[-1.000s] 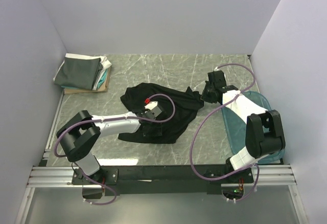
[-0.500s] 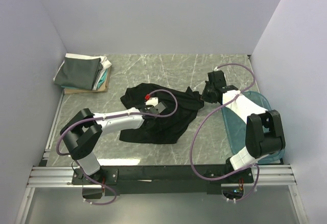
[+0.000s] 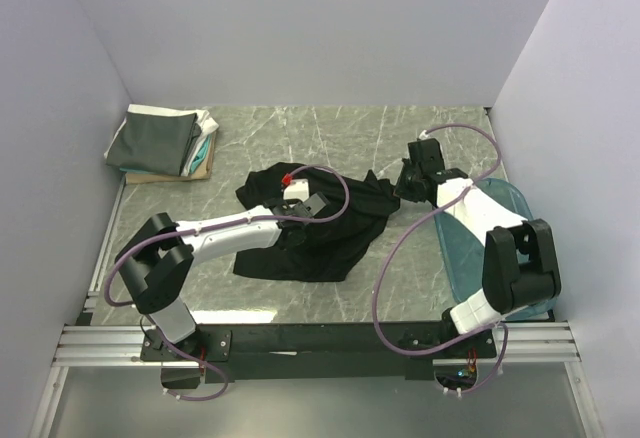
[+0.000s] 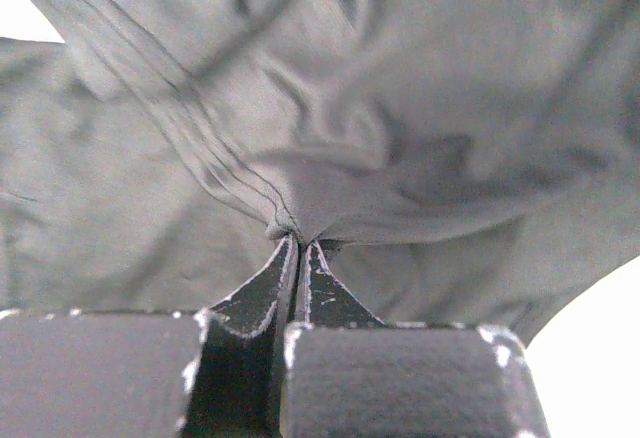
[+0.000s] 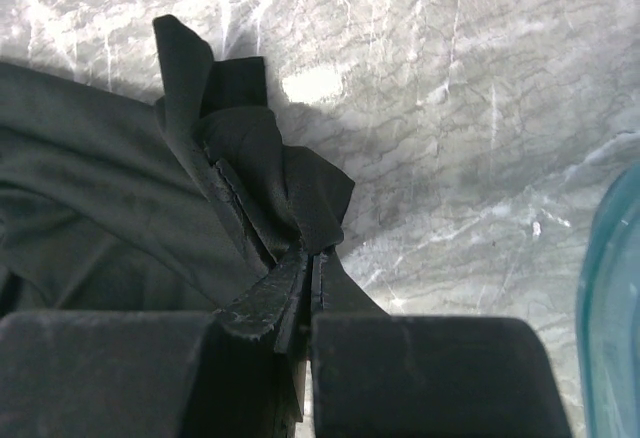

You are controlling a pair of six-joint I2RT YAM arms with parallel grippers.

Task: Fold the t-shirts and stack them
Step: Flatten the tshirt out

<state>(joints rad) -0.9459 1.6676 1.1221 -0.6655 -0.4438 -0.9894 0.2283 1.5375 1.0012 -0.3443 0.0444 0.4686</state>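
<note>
Lying crumpled across the middle of the marble-patterned desk (image 3: pixel 330 128), the black t-shirt (image 3: pixel 335 248) is bunching into ridges instead of spreading flat. At the far left corner the folded stack (image 3: pixel 160 140) is sitting well apart from it, dark grey on top with paler edges showing beneath. A translucent teal tub (image 3: pixel 515 198) is resting at the desk's right edge, just beside the right arm.

The left hand (image 4: pixel 298 243) is pinching a small peak of cloth near the shirt's middle, its fingers pressed together on the fabric. The right hand (image 5: pixel 312 253) is likewise clamping a twisted wad at the shirt's right edge, possibly a sleeve, though the folds are making that hard to tell.

Both grips are looking shallow, so the cloth is risking slipping free if the arms are pulling apart quickly. The left pinch may be catching two layers at once, which would be dragging the underside along and leaving the shirt twisted. The right arm is also working close to the tub and could be nudging it.
</note>
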